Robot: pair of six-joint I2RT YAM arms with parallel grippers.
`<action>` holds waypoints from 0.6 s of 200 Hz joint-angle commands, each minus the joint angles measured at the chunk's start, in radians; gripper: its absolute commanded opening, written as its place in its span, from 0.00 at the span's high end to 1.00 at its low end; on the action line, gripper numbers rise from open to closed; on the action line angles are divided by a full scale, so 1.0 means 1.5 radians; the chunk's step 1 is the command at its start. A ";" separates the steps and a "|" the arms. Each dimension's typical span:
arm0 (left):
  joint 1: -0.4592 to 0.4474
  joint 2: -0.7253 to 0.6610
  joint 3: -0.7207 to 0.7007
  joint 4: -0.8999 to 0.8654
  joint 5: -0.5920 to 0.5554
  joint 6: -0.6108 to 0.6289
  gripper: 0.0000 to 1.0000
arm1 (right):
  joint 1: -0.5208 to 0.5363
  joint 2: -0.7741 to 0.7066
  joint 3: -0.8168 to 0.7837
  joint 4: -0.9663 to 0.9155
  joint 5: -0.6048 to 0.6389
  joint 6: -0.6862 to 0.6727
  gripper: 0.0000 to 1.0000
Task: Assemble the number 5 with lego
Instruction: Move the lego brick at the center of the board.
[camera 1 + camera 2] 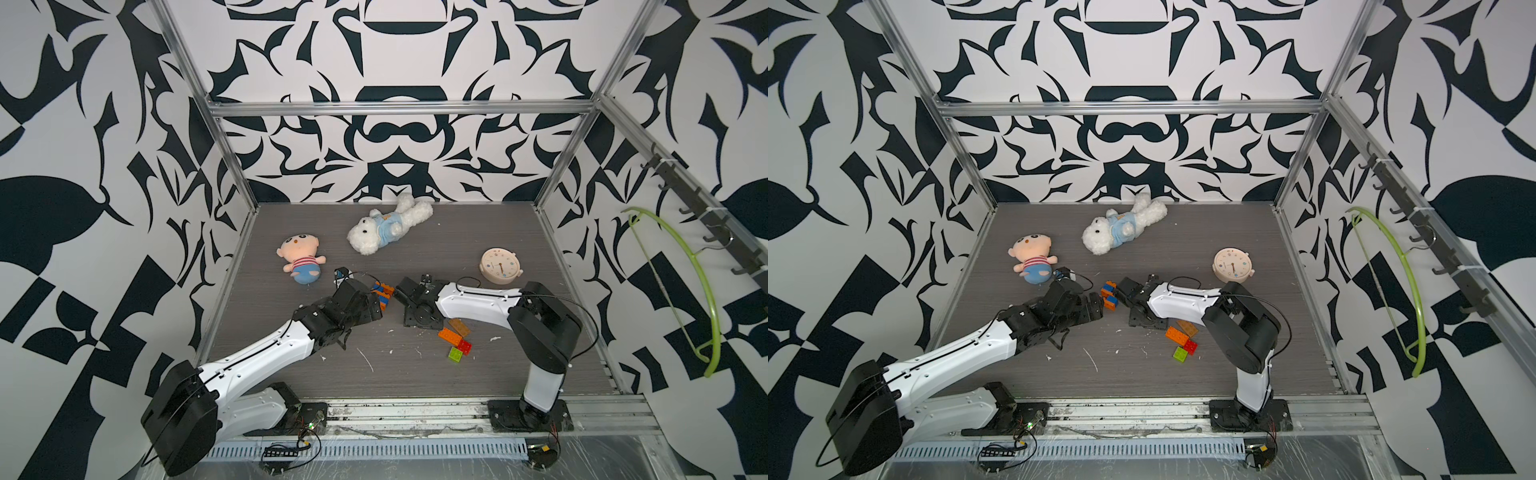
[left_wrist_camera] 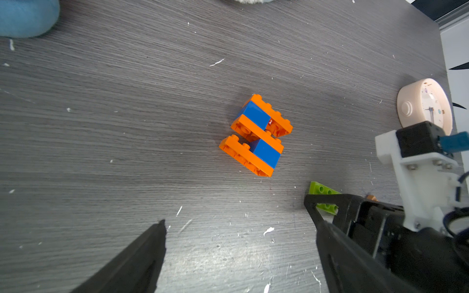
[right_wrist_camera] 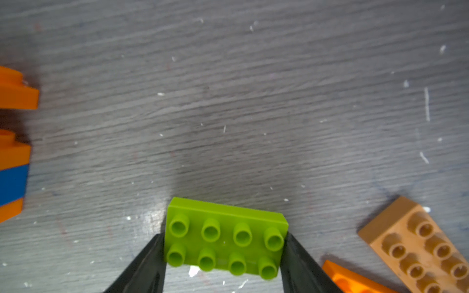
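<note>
One left claw [image 2: 236, 211] spread, right claw [image 3: 225, 236] pinching one green eight-stud brick [image 3: 225, 215], one orange-blue cluster [image 2: 256, 135] loose.

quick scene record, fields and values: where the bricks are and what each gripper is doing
left gripper: open, empty, pointed at the orange and blue cluster
right gripper: shut on the long green brick, fingers on its short ends
long green brick: studs up; on the table or just above it, cannot tell
orange and blue cluster: on the table between the grippers, untouched
loose by the right arm: tan brick, orange brick, red brick, small green brick
toward the back: doll, white bear, clock
</note>
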 commanded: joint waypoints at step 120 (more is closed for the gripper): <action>0.001 -0.156 -0.070 -0.119 -0.124 -0.082 0.01 | 0.127 -0.004 0.036 -0.007 -0.043 -0.018 0.35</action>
